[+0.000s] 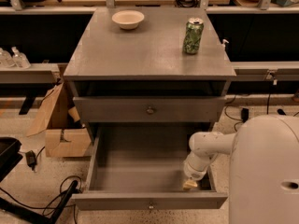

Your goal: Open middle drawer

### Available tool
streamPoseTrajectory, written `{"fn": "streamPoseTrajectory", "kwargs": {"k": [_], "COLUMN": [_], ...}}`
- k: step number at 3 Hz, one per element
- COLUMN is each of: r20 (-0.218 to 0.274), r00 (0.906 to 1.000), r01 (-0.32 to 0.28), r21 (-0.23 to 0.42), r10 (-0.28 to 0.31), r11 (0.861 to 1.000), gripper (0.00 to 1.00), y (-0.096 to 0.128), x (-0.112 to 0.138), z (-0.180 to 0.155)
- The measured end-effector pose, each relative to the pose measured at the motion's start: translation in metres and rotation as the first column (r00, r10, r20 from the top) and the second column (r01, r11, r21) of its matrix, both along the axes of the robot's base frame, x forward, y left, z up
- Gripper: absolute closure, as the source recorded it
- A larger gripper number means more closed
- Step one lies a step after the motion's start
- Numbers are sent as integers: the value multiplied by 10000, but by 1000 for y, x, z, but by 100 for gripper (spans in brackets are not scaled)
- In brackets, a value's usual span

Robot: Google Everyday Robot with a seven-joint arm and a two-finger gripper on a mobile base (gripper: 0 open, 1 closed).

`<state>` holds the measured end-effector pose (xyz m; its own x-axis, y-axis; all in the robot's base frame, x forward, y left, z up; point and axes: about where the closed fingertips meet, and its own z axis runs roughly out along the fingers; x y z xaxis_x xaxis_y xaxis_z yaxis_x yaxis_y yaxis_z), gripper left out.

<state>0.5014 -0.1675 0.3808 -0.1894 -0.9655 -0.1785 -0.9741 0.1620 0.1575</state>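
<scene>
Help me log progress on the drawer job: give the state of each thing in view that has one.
middle drawer: open, pulled far out, holding nothing but the gripper.
upper drawer: looks closed.
gripper: down inside the middle drawer, at its right front corner.
can: upright on the cabinet top.
bowl: right way up on the cabinet top, looks empty.
cardboard box: on the floor left of the cabinet, flaps open.
</scene>
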Motion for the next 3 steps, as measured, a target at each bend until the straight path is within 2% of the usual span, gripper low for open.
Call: {"fn": "streamPoseTrajectory", "kwargs": {"k": [1,2,3], "r20": [0,0,0], "r00": [10000,10000,10000], "r01": [0,0,0], "r21": [0,0,0], "r10": [0,0,0], "r11": [10000,10000,10000], "gripper": [0,12,36], "y": [0,0,0], "x": [2,3,3], "z": [0,0,0]}}
